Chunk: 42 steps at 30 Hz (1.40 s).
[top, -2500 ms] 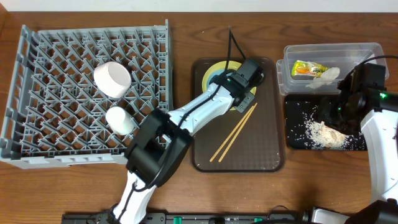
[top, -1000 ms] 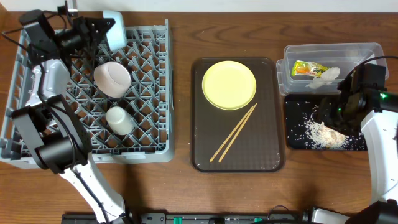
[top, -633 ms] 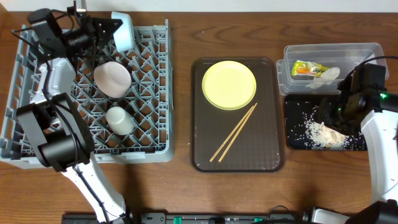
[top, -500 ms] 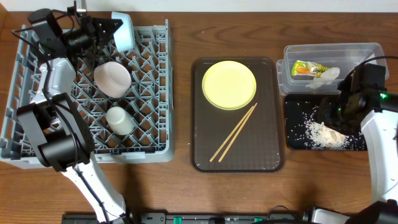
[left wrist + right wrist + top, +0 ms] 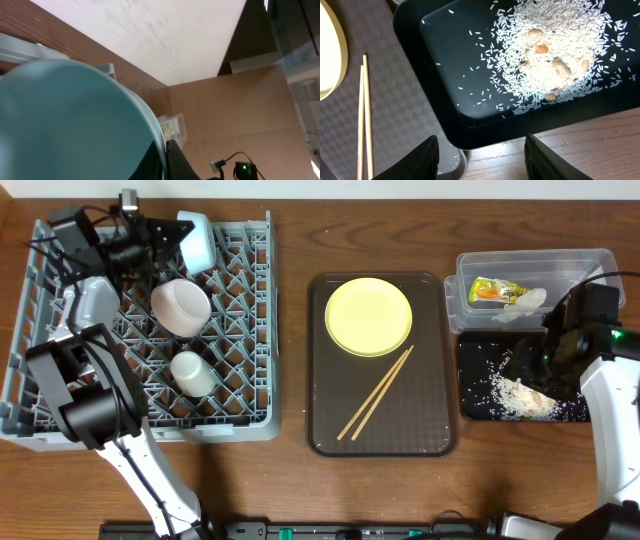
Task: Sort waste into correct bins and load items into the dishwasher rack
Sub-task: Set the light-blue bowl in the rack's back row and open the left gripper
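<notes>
My left gripper (image 5: 172, 237) is shut on the rim of the light blue bowl (image 5: 198, 240), holding it over the far edge of the grey dishwasher rack (image 5: 250, 330); the bowl fills the left wrist view (image 5: 70, 125). A white bowl (image 5: 180, 306) and a small white cup (image 5: 192, 372) lie in the rack. The yellow plate (image 5: 368, 316) and two chopsticks (image 5: 376, 393) rest on the brown tray (image 5: 430, 430). My right gripper (image 5: 482, 160) is open and empty above the black tray (image 5: 435, 65) of rice scraps (image 5: 555, 55). The clear tub (image 5: 590, 265) holds the wrapper (image 5: 492, 291) and tissue (image 5: 527, 304).
The brown tray lies between the rack and the bins. Bare wooden table (image 5: 295, 240) shows between rack and tray and along the front edge. The chopsticks (image 5: 364, 115) and plate edge (image 5: 330, 50) show at the left of the right wrist view.
My left arm has swung from the brown tray to the rack's far edge with the light blue bowl, which has since shifted slightly right and down. The right arm has not moved.
</notes>
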Motion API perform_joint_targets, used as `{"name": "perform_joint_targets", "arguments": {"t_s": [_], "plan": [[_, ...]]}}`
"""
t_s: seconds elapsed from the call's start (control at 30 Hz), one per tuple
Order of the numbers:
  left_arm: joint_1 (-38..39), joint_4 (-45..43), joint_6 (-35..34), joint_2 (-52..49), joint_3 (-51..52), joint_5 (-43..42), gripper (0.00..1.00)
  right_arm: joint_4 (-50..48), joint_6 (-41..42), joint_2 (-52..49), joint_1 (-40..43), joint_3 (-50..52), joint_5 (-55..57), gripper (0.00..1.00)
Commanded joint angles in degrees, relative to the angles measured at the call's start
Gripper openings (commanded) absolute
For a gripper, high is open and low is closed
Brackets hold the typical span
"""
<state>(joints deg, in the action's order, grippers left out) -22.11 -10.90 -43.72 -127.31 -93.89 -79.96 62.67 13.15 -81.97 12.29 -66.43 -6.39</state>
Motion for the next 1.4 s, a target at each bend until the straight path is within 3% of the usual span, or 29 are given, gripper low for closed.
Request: {"name": "perform_joint_targets", "arguments": {"t_s": [0.0, 0.13, 0.2, 0.3, 0.43, 0.5, 1.07, 1.2, 1.37], "plan": [[-2.1, 0.9, 0.2, -2.4, -0.1, 5.0, 0.06, 0.1, -0.5, 1.0, 0.4, -0.3, 0.1, 0.52], [-3.8, 1.9, 0.2, -2.4, -0.1, 6.1, 0.07, 0.1, -0.5, 1.0, 0.4, -0.3, 0.1, 0.52], [-4.5, 1.8, 0.2, -2.4, -0.1, 6.1, 0.16, 0.1, -0.5, 1.0, 0.4, -0.3, 0.1, 0.52], [-5.3, 1.9, 0.2, -2.4, -0.1, 6.1, 0.33, 0.1, -0.5, 1.0, 0.4, -0.3, 0.1, 0.52], [-6.3, 1.9, 0.1, -2.4, -0.1, 6.1, 0.7, 0.2, -0.5, 1.0, 0.4, -0.3, -0.7, 0.52], [-6.9, 1.9, 0.1, -2.3, -0.1, 6.1, 0.8, 0.1, -0.5, 1.0, 0.4, -0.3, -0.7, 0.52], [-11.3, 3.1, 2.5, 9.1, -0.1, 10.9, 0.92, -0.2, -0.5, 1.0, 0.4, -0.3, -0.7, 0.52], [-9.1, 15.1, 12.5, 14.8, -0.1, 15.0, 0.92, -0.5, -0.5, 1.0, 0.4, -0.3, -0.7, 0.53], [-3.2, 39.2, 29.3, 23.6, -0.1, 37.8, 0.93, -0.6, -0.5, 1.0, 0.4, -0.3, -0.7, 0.54]]}}
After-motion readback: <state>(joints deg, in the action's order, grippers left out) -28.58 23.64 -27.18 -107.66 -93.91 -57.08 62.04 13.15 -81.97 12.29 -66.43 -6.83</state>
